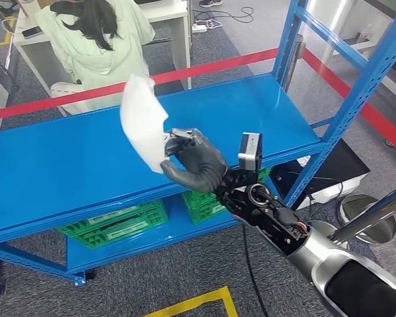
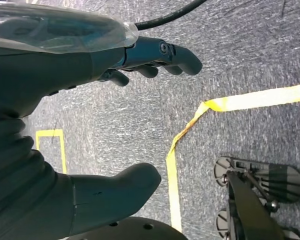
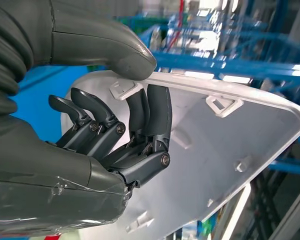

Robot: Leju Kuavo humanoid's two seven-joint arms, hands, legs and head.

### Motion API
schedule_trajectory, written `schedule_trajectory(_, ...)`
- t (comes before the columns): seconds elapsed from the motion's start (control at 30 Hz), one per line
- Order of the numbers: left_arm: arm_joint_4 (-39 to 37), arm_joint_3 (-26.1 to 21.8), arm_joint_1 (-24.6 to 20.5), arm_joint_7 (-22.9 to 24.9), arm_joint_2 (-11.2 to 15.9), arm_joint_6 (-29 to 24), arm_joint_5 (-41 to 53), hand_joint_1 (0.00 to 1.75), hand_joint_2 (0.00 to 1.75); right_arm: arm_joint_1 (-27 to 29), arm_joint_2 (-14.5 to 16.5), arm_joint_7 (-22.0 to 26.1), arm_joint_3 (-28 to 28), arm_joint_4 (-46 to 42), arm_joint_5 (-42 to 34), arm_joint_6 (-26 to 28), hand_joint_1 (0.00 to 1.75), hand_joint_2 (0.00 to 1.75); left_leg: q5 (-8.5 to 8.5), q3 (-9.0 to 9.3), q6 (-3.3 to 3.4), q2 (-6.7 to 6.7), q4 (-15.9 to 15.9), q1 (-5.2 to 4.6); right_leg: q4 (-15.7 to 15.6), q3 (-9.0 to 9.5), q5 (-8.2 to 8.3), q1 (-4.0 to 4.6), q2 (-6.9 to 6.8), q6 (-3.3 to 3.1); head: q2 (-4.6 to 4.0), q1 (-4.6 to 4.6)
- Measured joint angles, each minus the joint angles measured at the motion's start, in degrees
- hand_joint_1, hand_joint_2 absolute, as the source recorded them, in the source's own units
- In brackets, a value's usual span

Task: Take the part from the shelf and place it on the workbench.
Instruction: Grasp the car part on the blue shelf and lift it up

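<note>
One thin white plastic panel [image 1: 142, 122], likely light, stiff and slick, is pinched at its 5 o'clock edge by the right hand [image 1: 196, 162] above the shelf [image 1: 61, 165]; the left hand [image 2: 103, 125] hangs wide, holding nothing.

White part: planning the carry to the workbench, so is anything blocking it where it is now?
Nothing visible does. The right hand holds the white part lifted above the bare blue shelf. No workbench can be identified.

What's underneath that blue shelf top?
Under the blue shelf top, green crates sit on the lower shelf. Their contents and everything farther back are hidden by the top.
</note>
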State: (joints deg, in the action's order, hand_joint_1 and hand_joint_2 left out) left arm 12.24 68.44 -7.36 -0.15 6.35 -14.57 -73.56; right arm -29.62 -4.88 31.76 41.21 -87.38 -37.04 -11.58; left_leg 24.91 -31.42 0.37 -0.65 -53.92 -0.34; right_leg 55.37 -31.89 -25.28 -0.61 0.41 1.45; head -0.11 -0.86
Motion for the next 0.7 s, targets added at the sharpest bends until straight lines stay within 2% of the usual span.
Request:
schedule_trajectory(0.2,0.0,-0.65,0.04,-0.42,0.05,-0.49,0.43,0.0,1.75,1.24,1.54,0.69,0.22,0.75,0.04,-1.55,1.75,1.75,0.01,0.0,-0.01,0.0,0.0,0.0,0.0,0.0,-0.01,0.0,-0.01,0.0,0.0,-0.02)
schedule_trajectory(0.47,0.0,-1.16,0.07,-0.44,0.32,-1.08,0.23,0.0,1.75,4.77,1.67,0.51,-0.28,0.83,-0.23,-2.6,1.75,1.75,0.02,0.0,-0.02,0.0,0.0,0.0,-0.01,0.0,-0.01,-0.01,0.0,0.0,0.0,-0.02)
schedule_trajectory(0.7,0.01,-1.55,0.25,1.13,0.32,-1.86,-0.05,0.0,1.75,6.55,1.67,0.58,-0.94,0.79,1.89,-0.13,1.75,1.75,0.02,0.02,-0.02,0.01,0.0,0.0,-0.01,-0.01,-0.01,-0.01,0.0,0.0,0.0,0.0)
